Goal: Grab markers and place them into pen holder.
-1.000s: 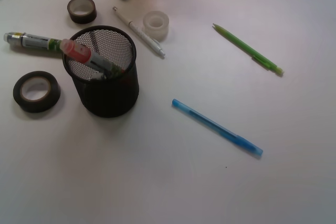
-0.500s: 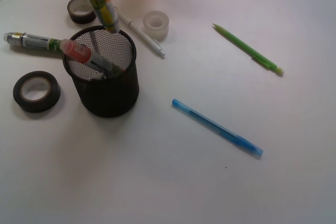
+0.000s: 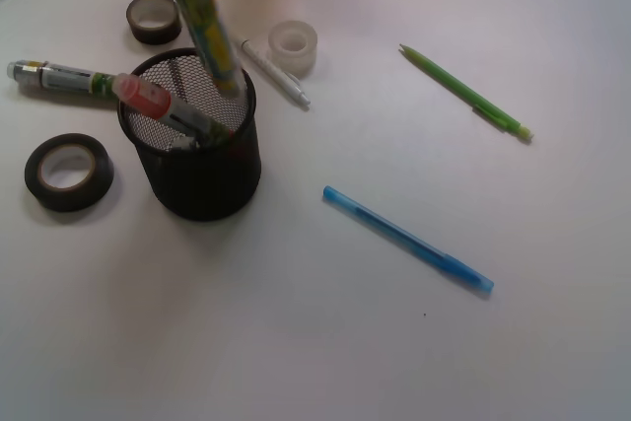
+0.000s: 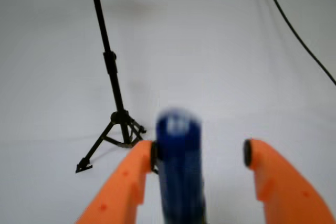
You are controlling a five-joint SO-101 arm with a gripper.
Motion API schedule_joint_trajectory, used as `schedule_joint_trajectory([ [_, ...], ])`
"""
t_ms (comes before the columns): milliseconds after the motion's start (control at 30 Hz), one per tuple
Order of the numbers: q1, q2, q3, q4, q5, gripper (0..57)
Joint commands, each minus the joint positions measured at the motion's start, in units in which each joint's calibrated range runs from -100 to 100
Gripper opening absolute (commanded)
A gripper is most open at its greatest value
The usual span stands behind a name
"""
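Fingers: your orange fingers (image 4: 199, 153) stand apart in the wrist view, and the blue-capped marker with the green-and-yellow label (image 3: 202, 17) touches only the left one, with a clear gap to the right one, so you cannot tell whether it is gripped.
Blue-capped marker: it tilts down from between your fingers, its lower end inside the rim of the black wire-mesh cylindrical pen holder (image 3: 202, 179).
Pen holder: just below your fingers on the white bench (image 3: 325, 342); the red-capped marker (image 3: 163, 110) leans inside it, cap over the left rim.
Third marker: the silver-and-green barrelled marker (image 3: 59, 76) lies flat left of the holder.
Further out: a white pen (image 3: 261, 61), a thin green pen (image 3: 463, 91) and a thin blue pen (image 3: 406, 239) lie to the right.
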Motion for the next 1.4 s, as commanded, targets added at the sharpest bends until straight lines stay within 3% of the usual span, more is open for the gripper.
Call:
schedule_joint_trajectory([
  [0, -0.12, 1.27, -0.25, -4.04, -0.24, 24.3],
  [433, 0.48, -4.51, -0.43, 1.47, 8.01, 24.6],
  [667, 2.42, -23.89, -6.86, 41.1, 20.32, 24.6],
  [833, 9.97, -31.63, -19.0, 73.82, 29.65, 24.6],
  [1067, 21.41, -24.57, -27.06, 97.44, 39.32, 24.6],
  [1367, 26.49, -7.23, -28.69, 101.64, 45.23, 24.3],
])
